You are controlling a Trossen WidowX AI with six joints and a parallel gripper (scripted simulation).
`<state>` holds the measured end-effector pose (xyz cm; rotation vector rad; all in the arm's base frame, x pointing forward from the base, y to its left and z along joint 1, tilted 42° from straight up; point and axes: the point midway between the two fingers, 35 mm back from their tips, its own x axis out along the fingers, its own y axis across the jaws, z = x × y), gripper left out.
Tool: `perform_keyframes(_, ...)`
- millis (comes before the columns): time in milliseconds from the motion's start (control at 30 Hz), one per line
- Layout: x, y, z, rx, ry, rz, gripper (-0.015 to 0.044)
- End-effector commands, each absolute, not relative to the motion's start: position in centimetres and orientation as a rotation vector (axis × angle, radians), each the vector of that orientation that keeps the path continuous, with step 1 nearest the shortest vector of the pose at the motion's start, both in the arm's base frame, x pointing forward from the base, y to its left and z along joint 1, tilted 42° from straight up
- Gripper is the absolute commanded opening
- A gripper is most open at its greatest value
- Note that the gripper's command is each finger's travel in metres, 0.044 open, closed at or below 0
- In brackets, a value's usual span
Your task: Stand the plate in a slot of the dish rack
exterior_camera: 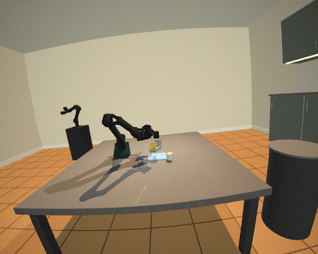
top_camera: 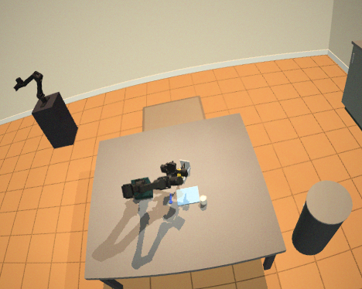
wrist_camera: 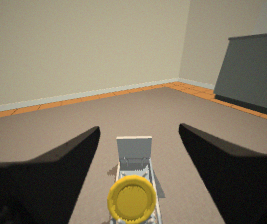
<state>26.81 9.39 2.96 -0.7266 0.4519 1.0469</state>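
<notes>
The yellow plate [top_camera: 179, 172] [exterior_camera: 153, 145] [wrist_camera: 132, 199] stands on edge in the dish rack, its round face toward the wrist camera; its lower rim is near the bottom edge of the wrist view, and which slot holds it cannot be told. The pale grey dish rack [top_camera: 185, 163] [exterior_camera: 158, 143] [wrist_camera: 135, 148] has a raised panel at its far end, beyond the plate. My gripper [wrist_camera: 139, 128] is open and empty, above and clear of the plate. In the top view the arm partly covers the plate and rack.
A light blue mat [top_camera: 188, 196] [exterior_camera: 156, 157] lies on the table [top_camera: 228, 224] [exterior_camera: 193, 183] nearer the top and exterior views than the rack. A whitish cup [top_camera: 203, 200] [exterior_camera: 170, 156] stands at its right edge and a small blue object [top_camera: 170, 198] [exterior_camera: 142, 158] lies at its left.
</notes>
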Motion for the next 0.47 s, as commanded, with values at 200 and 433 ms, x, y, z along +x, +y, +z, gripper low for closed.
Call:
perform_keyframes(200,26.83,10.14,3.25,-0.649,0.602,1.010,0.0400)
perform_keyframes(433,26.46,10.51,2.85,-0.556,0.828,0.937,0.0400)
